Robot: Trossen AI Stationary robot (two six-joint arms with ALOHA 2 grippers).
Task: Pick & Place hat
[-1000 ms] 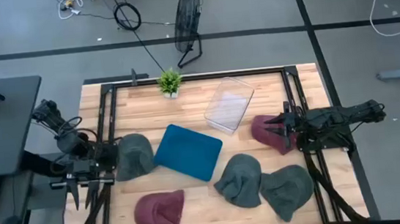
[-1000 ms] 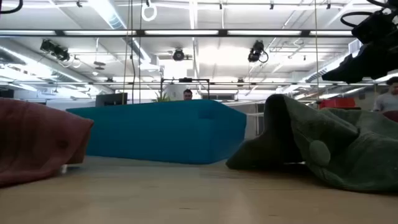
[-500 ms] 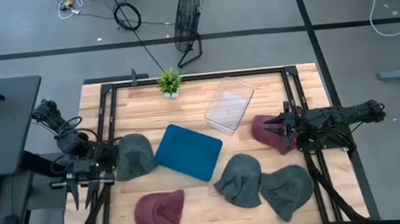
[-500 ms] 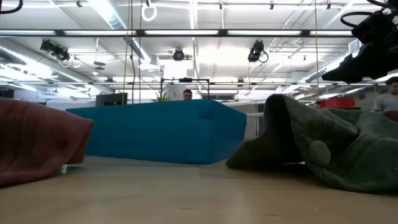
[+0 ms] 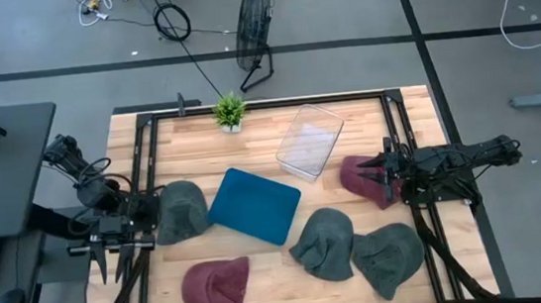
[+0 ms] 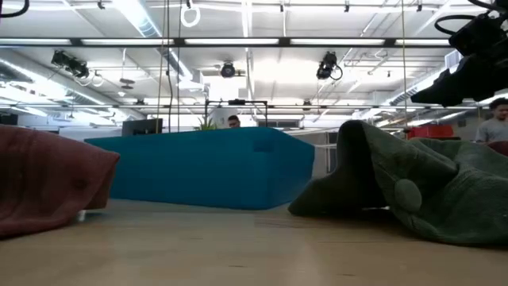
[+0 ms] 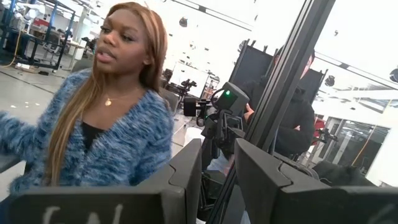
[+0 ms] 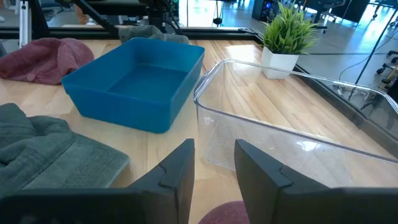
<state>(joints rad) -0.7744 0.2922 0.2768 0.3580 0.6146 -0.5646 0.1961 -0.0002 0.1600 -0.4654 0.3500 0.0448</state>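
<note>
Wooden surface (image 5: 191, 149) with five hats, high view. Maroon hat (image 5: 218, 285) lower left of the frame; a second maroon hat (image 5: 361, 177) at right, right up against the right claw (image 5: 384, 167). Grey-green hat (image 5: 182, 211) at the left edge, just beside the left claw (image 5: 144, 212). Two more grey-green hats lower centre-right: one (image 5: 324, 245) touching the other (image 5: 390, 256).

Blue bin (image 5: 255, 205) at centre, tilted diagonally, empty. Clear plastic bin (image 5: 309, 142) up and right of it, near the blue bin's corner, also empty. Small potted plant (image 5: 230, 111) at the top edge of the surface.

Right claw: released, fingers (image 8: 177, 171) parted with a gap, nothing between them; it sits over the edge of the maroon hat, facing the clear bin and blue bin. Left claw: released too, fingers (image 7: 186, 174) parted, nothing held; arm parked at the surface's left edge, its camera facing off the surface toward a person in a blue knit cardigan (image 7: 106, 134).

Low view: blue bin (image 6: 206, 168) centre, maroon hat (image 6: 48, 179) left, grey-green hat (image 6: 421, 187) right.
</note>
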